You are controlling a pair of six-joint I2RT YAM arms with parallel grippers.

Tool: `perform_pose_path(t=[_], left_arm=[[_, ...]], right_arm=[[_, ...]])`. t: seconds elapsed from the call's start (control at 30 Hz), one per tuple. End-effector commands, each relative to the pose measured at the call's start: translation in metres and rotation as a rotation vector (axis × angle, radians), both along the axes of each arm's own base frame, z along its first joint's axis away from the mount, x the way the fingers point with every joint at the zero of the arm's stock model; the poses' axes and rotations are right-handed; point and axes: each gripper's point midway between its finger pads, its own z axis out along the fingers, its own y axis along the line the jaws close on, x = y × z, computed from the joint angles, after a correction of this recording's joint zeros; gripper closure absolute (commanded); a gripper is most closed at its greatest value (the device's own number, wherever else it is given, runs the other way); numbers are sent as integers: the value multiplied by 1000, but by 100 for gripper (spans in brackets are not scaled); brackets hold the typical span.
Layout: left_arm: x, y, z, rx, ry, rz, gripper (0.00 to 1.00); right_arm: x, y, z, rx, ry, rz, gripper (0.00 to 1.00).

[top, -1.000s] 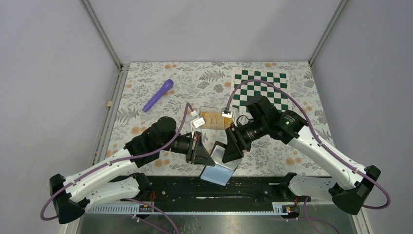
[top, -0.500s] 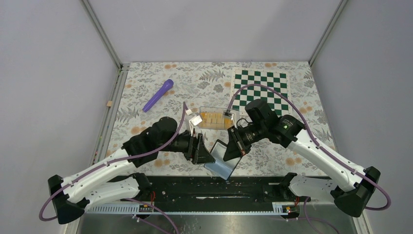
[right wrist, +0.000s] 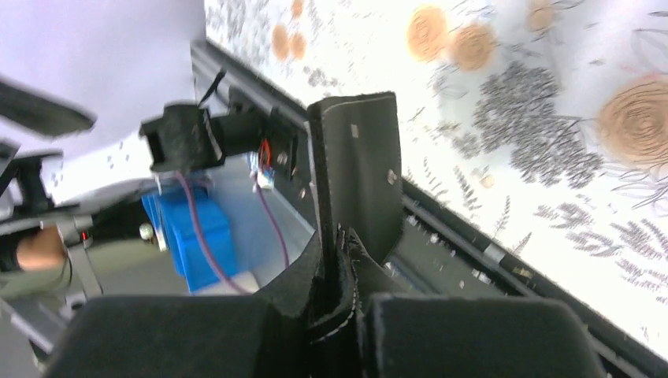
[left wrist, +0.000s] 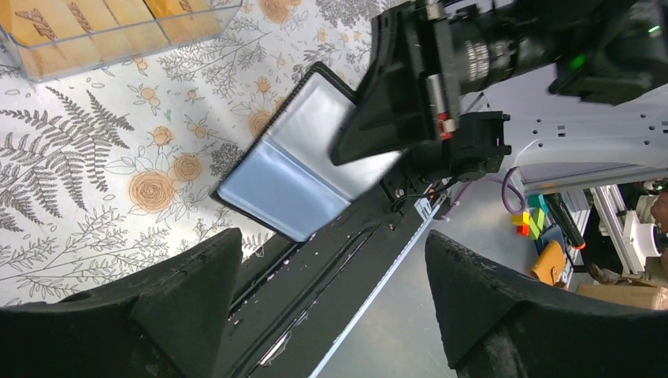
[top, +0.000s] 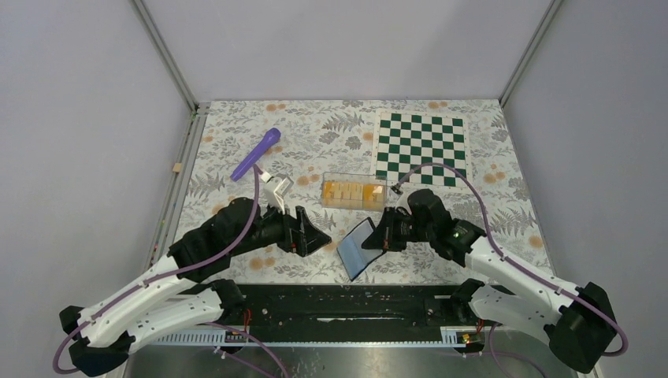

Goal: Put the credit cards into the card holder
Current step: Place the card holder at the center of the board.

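While the right pincer (top: 373, 241) grips the open black folding wallet (top: 356, 250), the left pincer (top: 315, 233) gapes wide and empty; the flat orange-yellow cards (top: 346, 191) look not yet in.

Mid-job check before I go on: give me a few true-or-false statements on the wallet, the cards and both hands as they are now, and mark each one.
1. The right hand is clamped on the card holder. True.
2. The left hand holds a credit card. False: it is open and empty.
3. The credit cards sit inside the clear box. True.
4. The card holder lies folded shut on the chequered mat. False: it is open with its pale lining showing, gripped by the right hand.
5. In the top view, the purple tool lies left of the clear box. True.
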Motion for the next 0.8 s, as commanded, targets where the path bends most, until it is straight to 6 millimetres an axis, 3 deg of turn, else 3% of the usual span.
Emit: perform_pose_path(t=[0.0,0.23,0.53,0.77], left_arm=[[3,-5,1,-14,7,9,16],[-1,-16,-7,-49,41,-31,18],[0,-20,-10,-51,40,-40,18],[0,-18,-14,-53,46,-27,18]], right_arm=[[44,12,10,222,-67,-265,100],[51,-16,-38,112,-87,-397,100],[30,-52,-91,-87,25,-472,100],[16,-76,-103,-261,72,-475,64]])
